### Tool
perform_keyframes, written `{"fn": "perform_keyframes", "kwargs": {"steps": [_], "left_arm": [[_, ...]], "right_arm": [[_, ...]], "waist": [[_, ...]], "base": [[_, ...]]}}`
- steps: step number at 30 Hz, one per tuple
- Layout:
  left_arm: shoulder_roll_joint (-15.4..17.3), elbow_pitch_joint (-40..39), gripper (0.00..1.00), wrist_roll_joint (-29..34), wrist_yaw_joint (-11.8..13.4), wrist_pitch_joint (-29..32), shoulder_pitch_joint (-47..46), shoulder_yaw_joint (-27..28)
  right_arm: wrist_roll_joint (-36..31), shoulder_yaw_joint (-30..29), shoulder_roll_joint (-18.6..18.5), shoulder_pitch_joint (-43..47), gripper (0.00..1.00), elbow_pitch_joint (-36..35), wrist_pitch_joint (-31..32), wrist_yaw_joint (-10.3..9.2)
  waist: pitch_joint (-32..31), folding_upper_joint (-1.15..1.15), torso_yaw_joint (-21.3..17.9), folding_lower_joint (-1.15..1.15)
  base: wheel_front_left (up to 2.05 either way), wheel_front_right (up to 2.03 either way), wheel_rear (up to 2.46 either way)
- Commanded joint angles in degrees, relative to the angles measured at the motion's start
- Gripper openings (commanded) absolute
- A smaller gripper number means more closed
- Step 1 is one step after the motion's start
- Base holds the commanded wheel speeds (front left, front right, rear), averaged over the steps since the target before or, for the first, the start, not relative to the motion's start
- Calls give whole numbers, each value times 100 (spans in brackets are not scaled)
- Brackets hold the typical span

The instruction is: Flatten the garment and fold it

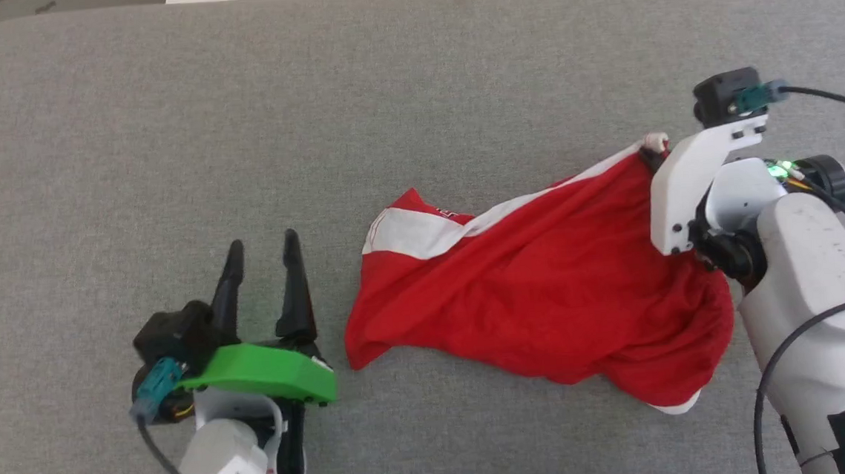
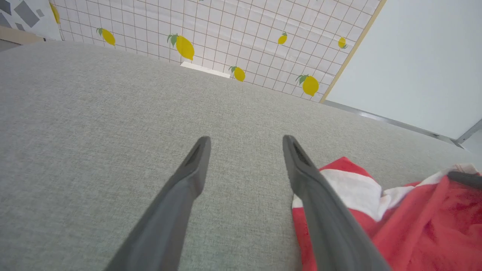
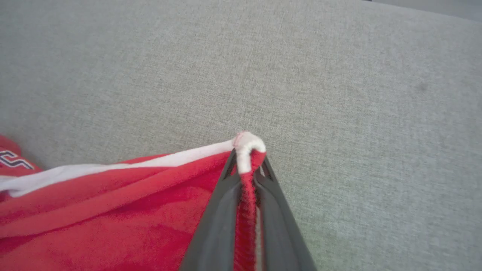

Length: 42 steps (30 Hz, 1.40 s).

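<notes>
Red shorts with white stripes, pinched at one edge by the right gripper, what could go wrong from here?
The right gripper pinches only a thin white-trimmed fold of the bright red, white-striped thin-fabric shorts; a hard pull may slip it free. The left gripper is open beside the cloth and holds nothing, so a one-sided pull could drag the crumpled heap across the grey fabric table instead of flattening it.

Right end of the garment (image 1: 530, 281) behind the right forearm (image 1: 813, 291), head view.
</notes>
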Motion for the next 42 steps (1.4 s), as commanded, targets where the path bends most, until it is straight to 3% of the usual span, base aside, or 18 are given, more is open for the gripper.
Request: {"fn": "perform_keyframes", "kwargs": {"steps": [1, 8, 14, 20, 21, 22, 23, 35, 42], "left_arm": [[-18, 19, 100, -28, -47, 77, -160, -39], [-33, 220, 100, -131, -172, 1268, -729, -468], [55, 825, 100, -64, 110, 2840, -1196, -797], [57, 1199, 100, -4, 313, 3101, -1494, -794], [35, 1241, 82, -23, 332, 3083, -1509, -779], [23, 1277, 26, -31, 338, 3078, -1513, -783], [-4, 1315, 0, -70, 332, 3084, -1503, -782], [-133, 1076, 0, -374, 145, 2744, -1482, -712], [158, 689, 0, -548, -46, 3014, -2193, -475]], "right_arm": [[95, -61, -34, 17, 0, -88, -85, -9], [423, -137, 18, 594, 0, -685, -130, -9], [554, 2, 97, 967, 0, -1209, 12, -9], [627, 158, 165, 1108, 0, -1563, 125, -9], [634, 181, 173, 1122, 0, -1605, 143, -9], [634, 200, 178, 1133, 0, -1634, 156, -9], [634, 211, 183, 1147, 0, -1662, 168, -9], [626, 141, 197, 1240, 0, -1906, 258, -9], [1511, -65, 103, 609, 0, -2303, 869, -9]], "waist": [[-70, 0, -50, 0], [-240, 0, -322, 0], [-250, 0, -529, 0], [-183, 0, -620, 0], [-171, 0, -627, 0], [-164, 0, -628, 0], [-158, 0, -627, 0], [-231, 0, -500, 0], [-280, 0, -483, 0]], "base": [[0, 0, 0], [0, 0, 0], [0, 0, 0], [0, 0, 0], [0, 0, 0], [0, 0, 0], [0, 0, 0], [0, 0, 0], [0, 0, 0]]}}
